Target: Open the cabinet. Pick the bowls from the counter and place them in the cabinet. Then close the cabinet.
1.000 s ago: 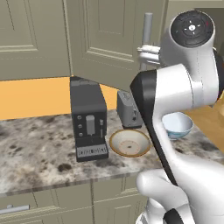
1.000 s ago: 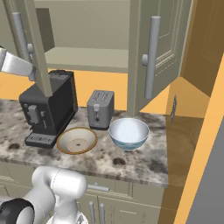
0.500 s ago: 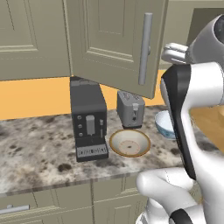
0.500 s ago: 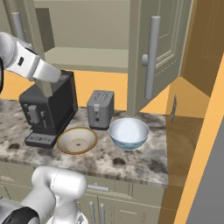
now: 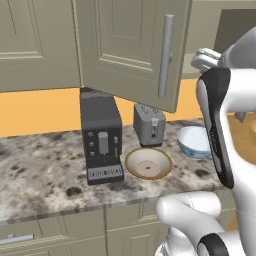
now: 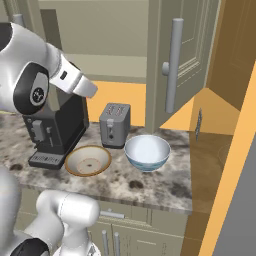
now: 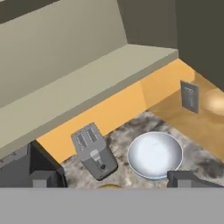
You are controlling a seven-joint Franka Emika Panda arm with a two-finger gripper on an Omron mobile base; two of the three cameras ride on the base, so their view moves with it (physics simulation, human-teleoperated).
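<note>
Both doors of the cabinet [image 6: 172,70] hang open, baring its empty shelf [image 6: 107,64]; the left door [image 5: 135,50] swings out over the counter [image 5: 40,175]. The wide tan bowl [image 5: 148,163] [image 6: 88,160] sits in front of the toaster. To its right stands the white and pale-blue bowl [image 5: 194,141] [image 6: 147,151] [image 7: 155,155]. My gripper [image 7: 114,183] is open and holds nothing. It hovers high above the bowls, looking down at the white one and the shelf edge [image 7: 87,92].
A black coffee machine [image 5: 101,137] [image 6: 52,132] stands left of the tan bowl, a silver toaster [image 5: 149,124] [image 7: 94,155] behind it. A wall outlet [image 7: 190,97] is on the orange side wall to the right. My arm's white forearm [image 6: 70,80] crosses above the coffee machine.
My arm has swung right, away from the left door and out in front of the open cabinet. The doors and both bowls have not moved.
</note>
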